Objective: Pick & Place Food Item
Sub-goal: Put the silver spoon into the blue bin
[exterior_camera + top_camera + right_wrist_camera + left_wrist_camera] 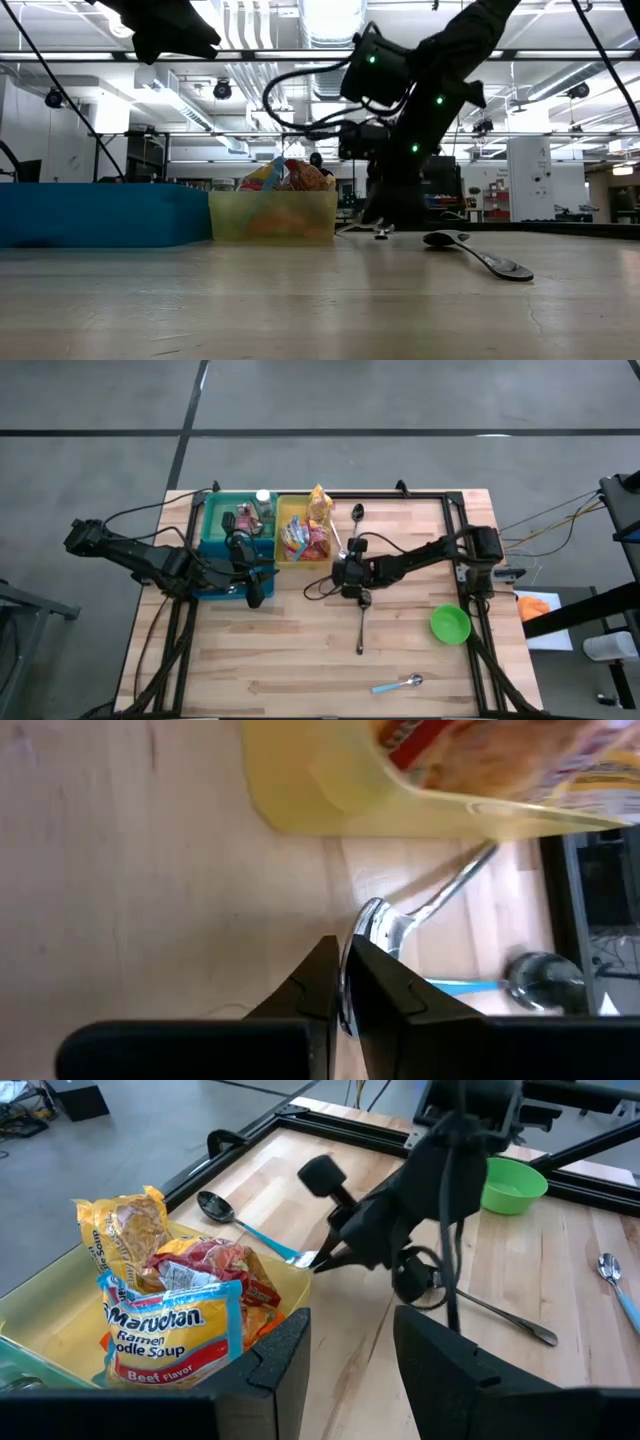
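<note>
Worktop (280, 650): wooden; we read it from its near edge back to its far edge.
Left claw (350, 1330): fingers apart with nothing between them. It hangs at the near right corner of the blue bin (225, 565) and looks into the yellow bin.
Right claw (342, 955): fingers together, tip down at the end of a silver utensil (440, 890) just off the yellow bin's near right corner. We cannot tell whether it pinches the utensil.
Yellow bin (283, 530): at the middle of the far edge, touching the blue bin's right side, its long side running near to far.
Ramen packet (165, 1335): it stands on edge at the near end of the yellow bin, printed face turned to the left claw, with more packets crowded behind it.
Relation that matters: the packet lies ahead and to the left of the left claw and slightly below it, just beyond the bin wall.
Packet axis: it looks roughly upright and leaning a little, top edge uppermost.
Nearer arm: both are close, but we judge the left better placed, being open though aimed to the right of the packet.
</note>
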{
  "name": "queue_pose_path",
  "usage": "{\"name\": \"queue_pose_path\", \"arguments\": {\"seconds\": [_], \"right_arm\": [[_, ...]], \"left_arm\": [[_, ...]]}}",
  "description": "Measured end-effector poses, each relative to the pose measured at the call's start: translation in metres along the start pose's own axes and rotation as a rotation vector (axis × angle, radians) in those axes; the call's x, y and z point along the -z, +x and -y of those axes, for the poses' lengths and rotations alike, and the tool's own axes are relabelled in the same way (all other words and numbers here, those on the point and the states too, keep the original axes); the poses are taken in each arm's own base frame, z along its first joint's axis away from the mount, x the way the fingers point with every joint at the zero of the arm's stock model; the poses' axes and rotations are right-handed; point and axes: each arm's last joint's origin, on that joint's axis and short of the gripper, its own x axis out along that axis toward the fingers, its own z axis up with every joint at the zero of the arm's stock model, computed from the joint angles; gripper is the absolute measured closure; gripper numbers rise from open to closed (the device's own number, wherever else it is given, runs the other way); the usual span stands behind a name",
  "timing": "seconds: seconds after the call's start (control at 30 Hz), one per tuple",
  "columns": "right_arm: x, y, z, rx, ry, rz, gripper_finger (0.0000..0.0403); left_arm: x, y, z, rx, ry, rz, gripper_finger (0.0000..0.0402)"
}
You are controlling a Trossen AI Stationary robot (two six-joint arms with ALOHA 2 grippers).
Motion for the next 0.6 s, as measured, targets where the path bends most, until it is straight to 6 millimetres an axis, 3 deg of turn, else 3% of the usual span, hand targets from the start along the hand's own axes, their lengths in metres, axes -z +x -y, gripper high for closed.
{"name": "queue_pose_path", "arguments": {"seconds": [0.6], "right_arm": [[-0.001,-0.064,0.001,0.122,0.054,0.028,0.0394]], "left_arm": [[0.0,0.0,0.0,0.0,0.0,0.0,0.0256]]}}
